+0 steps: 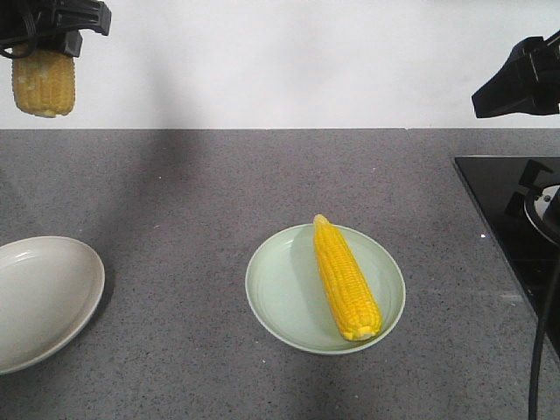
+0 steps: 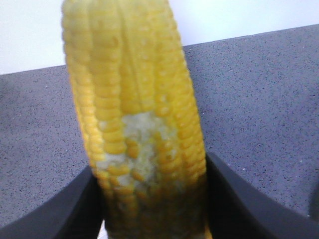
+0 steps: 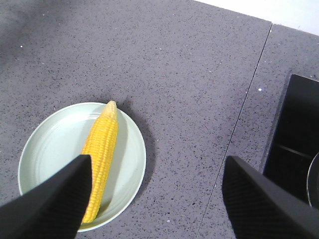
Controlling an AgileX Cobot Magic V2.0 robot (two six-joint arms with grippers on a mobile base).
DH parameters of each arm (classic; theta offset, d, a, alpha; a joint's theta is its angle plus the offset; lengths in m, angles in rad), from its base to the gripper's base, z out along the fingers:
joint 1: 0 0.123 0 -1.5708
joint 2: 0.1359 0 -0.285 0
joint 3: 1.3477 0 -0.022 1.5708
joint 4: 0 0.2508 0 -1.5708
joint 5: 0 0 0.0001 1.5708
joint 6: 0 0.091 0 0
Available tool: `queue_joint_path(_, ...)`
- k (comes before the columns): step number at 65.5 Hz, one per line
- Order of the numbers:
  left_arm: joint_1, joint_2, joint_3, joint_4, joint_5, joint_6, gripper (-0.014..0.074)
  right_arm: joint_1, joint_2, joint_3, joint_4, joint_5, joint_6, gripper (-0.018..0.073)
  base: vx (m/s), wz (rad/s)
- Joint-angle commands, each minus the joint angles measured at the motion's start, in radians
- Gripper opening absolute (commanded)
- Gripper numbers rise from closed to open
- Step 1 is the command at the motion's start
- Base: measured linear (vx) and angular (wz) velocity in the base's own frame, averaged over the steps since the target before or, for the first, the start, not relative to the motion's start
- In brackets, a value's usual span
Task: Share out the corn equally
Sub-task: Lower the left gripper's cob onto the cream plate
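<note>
Front view: grey speckled surface (image 1: 201, 227) runs to a white wall at the back edge. Two plates. The green plate (image 1: 280, 289) sits mid-surface and carries one corn cob (image 1: 346, 278) lying diagonally, tip toward the wall, blunt end near the front rim. The white plate (image 1: 39, 297) is at the left, cut off by the frame edge, nothing visible in it. Wide bare stretch between the two plates. A black cooktop (image 1: 503, 223) takes the right edge, well apart from the green plate. The left gripper (image 1: 44, 35) is high at top left with a second cob (image 1: 44, 83) hanging from it, well above the surface. The right gripper (image 1: 516, 83) is at top right, above the cooktop's far edge.

Left wrist view: held cob (image 2: 134, 99) fills the frame, upright, both dark fingers (image 2: 239, 199) pressed against its sides, so jaws pinching it (a patch of flattened pale kernels shows low on the cob). Grey surface and wall line behind.

Right wrist view: jaws spread wide, nothing between them; fingers (image 3: 50, 204) frame the green plate (image 3: 50, 144) with its cob (image 3: 102, 149) at left, bare surface at centre, cooktop corner (image 3: 294, 129) at right.

Count: two cobs, two plates, one cooktop.
</note>
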Motion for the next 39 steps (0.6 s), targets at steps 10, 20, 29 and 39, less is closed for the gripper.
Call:
queue_joint_path(10,0.001,-0.041,0.023,0.01,-0.025,-0.009,0.0111,-0.005,-0.03,-0.027,0.002,-0.045,0.0,0.0528,0.0,0.0)
queue_joint_path(20,0.001,-0.041,0.109,0.009,-0.025,0.005,0.0111,-0.005,-0.03,-0.027,-0.002,-0.045,0.0,0.0528,0.0,0.0)
queue_joint_path(29,0.001,-0.041,0.229,0.018,-0.025,0.033,0.0111,-0.005,-0.03,-0.027,-0.005,-0.045,0.0,0.0528,0.0,0.0)
queue_joint_path(39,0.021,-0.041,0.344,0.033,-0.025,0.044,0.0111,-0.005,-0.03,-0.027,-0.005,-0.045,0.0,0.0528,0.0,0.0)
